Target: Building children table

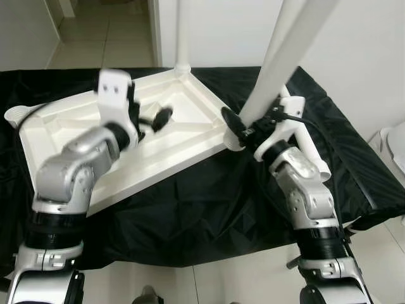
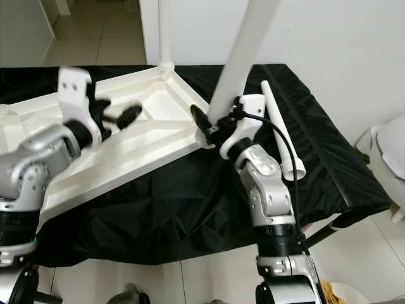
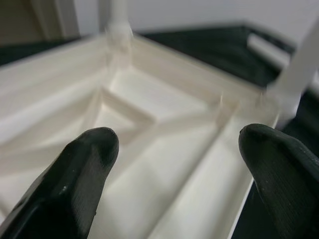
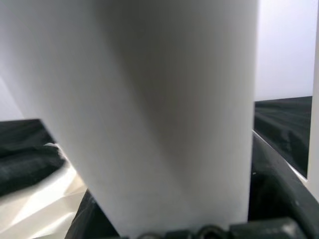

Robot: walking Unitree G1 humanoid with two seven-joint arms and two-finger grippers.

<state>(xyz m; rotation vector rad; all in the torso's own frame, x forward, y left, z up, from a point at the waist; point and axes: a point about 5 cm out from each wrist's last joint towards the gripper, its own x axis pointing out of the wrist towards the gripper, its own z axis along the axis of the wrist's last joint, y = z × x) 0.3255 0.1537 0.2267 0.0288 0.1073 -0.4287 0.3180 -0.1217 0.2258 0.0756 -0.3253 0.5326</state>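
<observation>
With one leg (image 1: pixel 181 31) standing in the upturned tabletop (image 1: pixel 177 149), the right gripper (image 1: pixel 237 130) is pinching a second leg (image 1: pixel 278 60) at its near corner, the left gripper (image 1: pixel 152 120) is hovering spread above it, and a third leg (image 2: pixel 278 126) is lying beside it on the counter (image 2: pixel 190 209).

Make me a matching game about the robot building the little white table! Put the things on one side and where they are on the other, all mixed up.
Things:
1. white plastic tabletop, upside down
2. white table leg already fitted
3. white table leg in the right gripper
4. spare white table leg

Places:
A. lying loose on the black cloth, beside the right arm
B. standing upright in the tabletop's far corner
C. tilted, its lower end at the tabletop's near right corner
D. lying flat on the black cloth, under the open left gripper

Pairs: 1-D, 2-B, 3-C, 4-A
</observation>
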